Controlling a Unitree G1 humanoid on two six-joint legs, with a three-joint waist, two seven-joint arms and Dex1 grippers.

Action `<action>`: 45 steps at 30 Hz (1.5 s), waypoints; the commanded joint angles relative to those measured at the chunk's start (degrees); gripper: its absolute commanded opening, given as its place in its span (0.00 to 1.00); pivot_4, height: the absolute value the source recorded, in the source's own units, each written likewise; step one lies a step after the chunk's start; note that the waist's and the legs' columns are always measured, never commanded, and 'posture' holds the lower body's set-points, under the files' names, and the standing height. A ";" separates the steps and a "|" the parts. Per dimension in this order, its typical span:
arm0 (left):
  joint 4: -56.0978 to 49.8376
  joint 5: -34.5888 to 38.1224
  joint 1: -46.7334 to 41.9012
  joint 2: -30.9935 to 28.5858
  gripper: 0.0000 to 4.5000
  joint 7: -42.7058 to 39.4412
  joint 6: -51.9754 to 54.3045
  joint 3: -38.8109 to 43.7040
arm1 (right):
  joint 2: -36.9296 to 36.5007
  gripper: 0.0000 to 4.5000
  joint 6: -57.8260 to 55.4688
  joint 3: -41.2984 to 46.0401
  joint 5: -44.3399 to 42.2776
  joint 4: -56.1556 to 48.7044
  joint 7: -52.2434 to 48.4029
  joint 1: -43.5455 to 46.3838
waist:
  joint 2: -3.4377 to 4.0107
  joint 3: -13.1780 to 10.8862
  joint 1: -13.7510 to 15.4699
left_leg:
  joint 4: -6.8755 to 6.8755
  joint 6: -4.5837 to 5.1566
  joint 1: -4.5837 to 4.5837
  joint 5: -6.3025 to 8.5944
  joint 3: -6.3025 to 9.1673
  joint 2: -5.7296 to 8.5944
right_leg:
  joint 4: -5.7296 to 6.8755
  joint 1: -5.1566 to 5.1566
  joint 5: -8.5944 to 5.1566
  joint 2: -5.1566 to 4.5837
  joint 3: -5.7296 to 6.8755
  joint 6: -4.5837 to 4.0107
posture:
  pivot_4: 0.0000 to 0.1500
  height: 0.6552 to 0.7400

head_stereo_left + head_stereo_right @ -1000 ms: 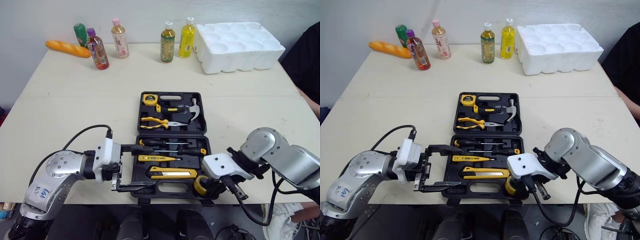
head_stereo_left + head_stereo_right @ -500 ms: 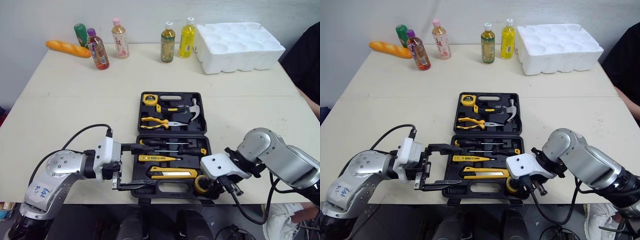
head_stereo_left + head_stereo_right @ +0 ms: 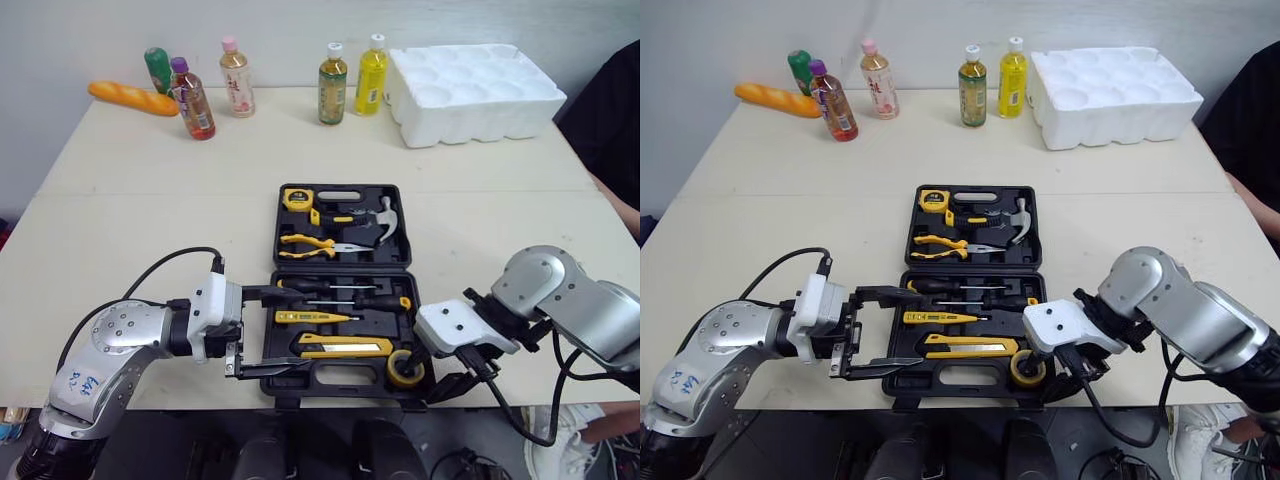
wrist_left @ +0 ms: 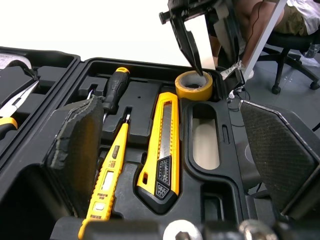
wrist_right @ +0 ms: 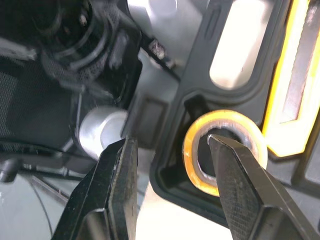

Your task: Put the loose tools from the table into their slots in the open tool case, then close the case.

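At front corner of case [image 3: 330, 374], right pincer [image 5: 170, 142] gapes empty, one finger [image 5: 240, 185] inside tape roll [image 5: 191, 160]; withdrawal could unseat it.

Tool case [image 3: 345, 266]: black moulded plastic, mostly matt w/ faint sheen on ribs. Tape roll [image 4: 186, 91]: yellow, smooth, glossy. Utility knife [image 4: 162, 150]: glossy yellow plastic, black ribbed grip insert. Tester screwdriver [image 4: 107, 175]: yellow plastic, semi-gloss. Hammer head [image 3: 388, 212]: bright polished metal. Left pincer [image 3: 298, 332] pads [image 4: 75, 145]: black, coarse, rubbery-looking, ragged at edges. Right pincer [image 5: 170, 142] fingers [image 5: 245, 200]: black, fine cross-hatch texture, slight shine. Tabletop [image 3: 150, 190]: cream, smooth, matt. Foam tray [image 3: 475, 90]: white, matt, grainy. Yellow bottle [image 3: 372, 75]: clear glossy plastic.
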State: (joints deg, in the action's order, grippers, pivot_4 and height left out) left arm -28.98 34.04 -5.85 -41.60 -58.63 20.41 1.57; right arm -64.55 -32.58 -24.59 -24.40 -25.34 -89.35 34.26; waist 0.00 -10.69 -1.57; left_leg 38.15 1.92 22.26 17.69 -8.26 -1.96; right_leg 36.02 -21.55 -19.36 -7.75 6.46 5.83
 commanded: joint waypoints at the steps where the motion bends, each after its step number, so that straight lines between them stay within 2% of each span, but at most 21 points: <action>1: -1.53 0.33 0.08 0.08 1.00 0.46 -1.19 1.62 | 2.84 0.52 1.31 9.85 -10.25 0.78 -2.23 -3.68 | -0.04 0.00 0.08 | 0.00 0.00 0.00 0.00 0.01 0.00 | -0.01 0.02 0.00 0.00 0.00 0.00 | 1.00 1.00; 4: -0.91 0.10 -0.48 0.26 1.00 0.42 -1.70 1.56 | 4.41 0.52 -0.83 15.33 -15.28 0.85 0.01 -8.09 | -0.04 0.00 0.15 | 0.01 0.02 0.00 0.01 0.02 0.00 | -0.02 0.05 0.00 0.01 0.01 0.00 | 1.00 1.00; 5: -0.60 -0.12 -0.77 0.28 1.00 0.29 -1.90 1.33 | 5.28 0.47 0.03 16.55 -15.21 1.02 1.16 -9.87 | -0.05 0.01 0.25 | 0.01 0.03 0.00 0.01 0.02 0.01 | -0.02 0.05 0.00 0.00 0.01 0.00 | 1.00 1.00; 7: 0.04 -0.39 -1.24 0.30 1.00 -0.08 -2.28 1.00 | 6.45 0.35 2.77 17.47 -13.87 1.01 2.12 -12.83 | -0.10 0.03 0.35 | 0.02 0.06 0.00 0.02 0.03 0.02 | -0.02 0.07 0.00 -0.01 0.03 0.00 | 1.00 1.00; 10: 0.70 0.14 -1.97 0.45 1.00 -1.11 -2.44 0.49 | 9.51 0.02 5.74 17.83 -11.90 0.97 5.11 -17.54 | -0.13 0.05 0.36 | 0.03 0.06 -0.01 0.02 0.02 0.04 | -0.01 0.07 0.01 0.00 0.01 0.01 | 1.00 1.00; 11: 0.78 0.60 -2.14 0.36 1.00 -1.72 -2.22 0.32 | 10.72 0.01 9.26 17.33 -9.58 1.79 5.64 -19.01 | -0.20 0.09 0.39 | 0.02 0.06 -0.01 0.02 0.02 0.04 | -0.01 0.07 0.01 0.00 0.02 0.01 | 1.00 1.00; 14: 1.01 1.93 -2.21 -0.16 1.00 -3.98 -1.66 0.30 | 12.28 0.01 17.54 15.44 -3.97 4.20 4.25 -21.88 | -0.21 0.10 0.44 | 0.02 0.06 -0.01 0.02 -0.01 0.08 | 0.01 0.06 0.01 0.07 0.01 0.01 | 1.00 1.00; 18: 1.92 1.95 -2.73 -0.17 1.00 -5.54 -2.66 1.07 | 17.55 0.01 17.86 16.65 -4.38 8.55 9.03 -23.31 | -0.31 0.14 0.10 | 0.02 0.07 -0.06 0.01 -0.04 0.07 | 0.03 0.07 0.01 0.09 -0.02 0.03 | 1.00 1.00; 20: 2.48 1.07 -2.55 -0.65 1.00 -6.94 -4.04 1.00 | 18.11 0.01 19.16 16.50 -3.04 10.34 8.90 -23.94 | -0.30 0.14 0.16 | 0.02 0.05 -0.08 0.00 -0.04 0.04 | 0.05 0.06 0.01 0.10 -0.02 0.03 | 1.00 1.00; 23: 3.07 1.25 -1.66 -1.30 1.00 -8.25 -4.73 2.03 | 17.37 0.01 24.81 13.77 3.54 16.80 8.18 -26.14 | -0.33 0.15 0.17 | 0.01 0.06 -0.07 0.01 -0.04 0.07 | 0.01 0.08 0.01 0.10 -0.02 0.02 | 1.00 1.00; 27: 3.72 0.85 -1.37 -2.03 1.00 -9.20 -5.55 2.26 | 17.92 0.01 28.58 11.81 6.12 20.39 7.80 -27.49 | -0.53 0.29 0.24 | 0.01 0.07 -0.13 0.01 -0.03 0.08 | 0.01 0.14 0.01 0.09 -0.01 0.02 | 1.00 1.00; 33: 4.53 0.85 -0.95 -2.84 1.00 -9.46 -5.55 2.65 | 19.33 0.01 32.58 11.18 7.59 27.31 9.15 -28.21 | -1.04 0.60 0.15 | 0.00 0.02 -0.33 0.05 0.03 -0.01 | -0.07 0.41 0.01 0.04 0.01 0.02 | 1.00 1.00; 36: 4.36 1.04 -0.47 -3.26 1.00 -9.34 -5.06 2.73 | 20.93 0.01 31.84 11.94 6.53 31.39 10.48 -27.98 | -1.13 0.80 0.10 | -0.20 -0.05 -1.17 0.21 0.04 -0.08 | -0.34 1.21 -0.01 0.01 0.00 -0.02 | 1.00 1.00; 40: 3.67 1.21 0.14 -3.59 1.00 -8.70 -4.11 3.11 | 22.01 0.01 34.38 13.12 4.91 37.93 7.44 -27.28 | -1.44 1.22 0.02 | -0.21 -0.44 -1.23 0.52 0.05 -0.23 | -0.35 1.21 0.04 0.02 0.00 -0.13 | 1.00 1.00; 45: 3.43 0.98 1.06 -4.20 1.00 -8.45 -3.70 3.50 | 22.84 0.01 34.50 12.96 3.05 37.92 5.58 -26.32 | -1.57 1.36 0.08 | -0.20 -0.45 -1.25 0.53 0.05 -0.23 | -0.40 1.24 0.07 -0.03 0.00 -0.18 | 1.00 1.00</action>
State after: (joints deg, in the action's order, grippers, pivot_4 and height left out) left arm -23.97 34.69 -4.71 -45.47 -67.18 16.98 3.78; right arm -41.12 3.31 -10.87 -25.98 5.91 -85.21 9.61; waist -1.57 -9.33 -1.48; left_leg 37.95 1.47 21.01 18.23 -8.21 -2.19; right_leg 35.61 -20.31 -19.27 -7.80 6.46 5.64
